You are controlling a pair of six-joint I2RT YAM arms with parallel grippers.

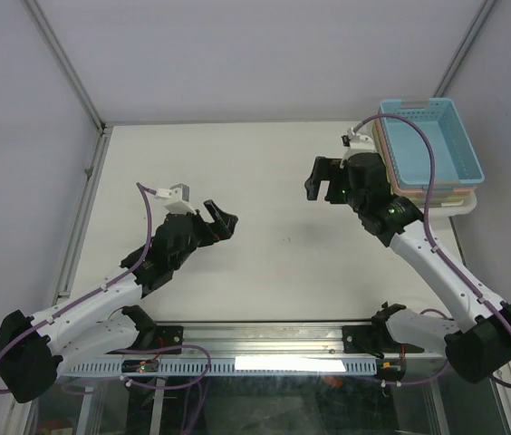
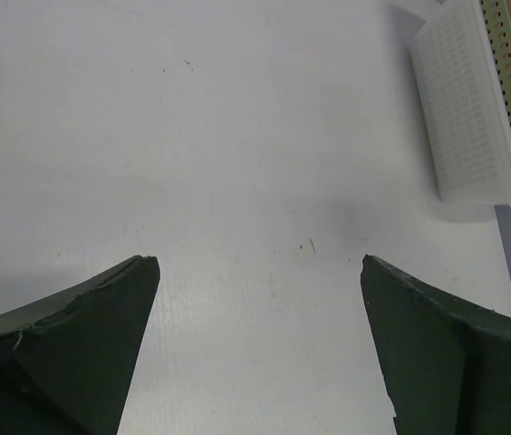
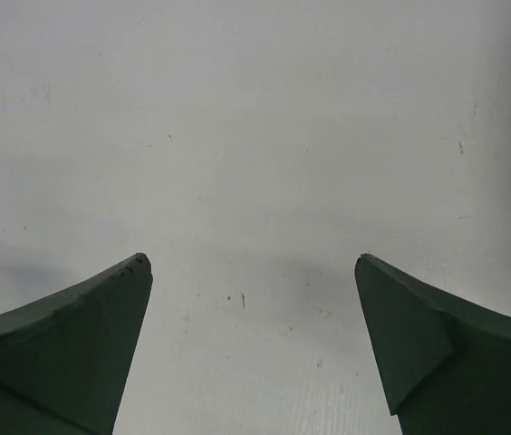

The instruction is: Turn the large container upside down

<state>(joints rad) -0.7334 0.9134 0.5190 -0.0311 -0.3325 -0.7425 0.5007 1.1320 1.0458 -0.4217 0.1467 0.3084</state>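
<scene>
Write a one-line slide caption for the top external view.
Left gripper and right gripper open above the table; blue-topped basket stack upright at far right.

The stack of containers (image 1: 437,186) stands level: a light blue basket (image 1: 429,136), perforated, open side up, nested over pink and green ones on a wider white basket (image 2: 468,118). It lies just right of the right gripper (image 1: 313,179), beside its wrist, clear of the fingers

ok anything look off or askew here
Only the stack of nested plastic baskets, blue on top, at the far right corner of the white table: it seems to overhang the edge.
</scene>
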